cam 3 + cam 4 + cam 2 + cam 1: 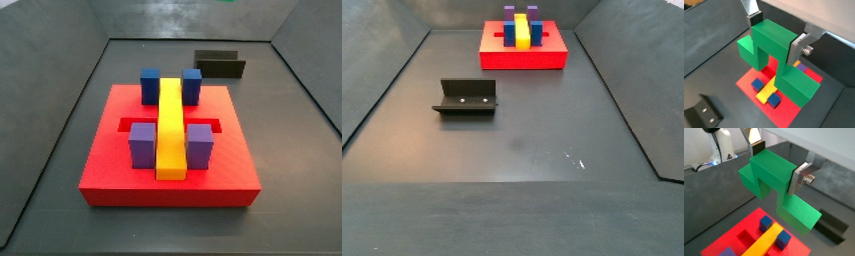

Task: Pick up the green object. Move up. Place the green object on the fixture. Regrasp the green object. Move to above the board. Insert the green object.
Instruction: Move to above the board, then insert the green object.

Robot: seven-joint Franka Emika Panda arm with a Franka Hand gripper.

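Both wrist views look down past the end effector (774, 164), whose two flat silver fingers (798, 178) are clamped on the raised middle of the green object (774, 183), holding it clear of the dark surface (724, 193). The green object (777, 57) fills the centre of both wrist views and hangs over the board (784, 107), a large red slab seen below it.

In a side view the board (120, 160) lies flat on the surface and carries a long yellow bar (171, 125) down its middle, with two blue blocks (151, 85) at the far end and two purple blocks (143, 145) at the near end, one of each on either side of the bar. The fixture (466, 98), a small black bracket, stands alone on the surface well apart from the board (523, 58). Neither side view shows the end effector, and only a sliver of the green object shows at the top of one.
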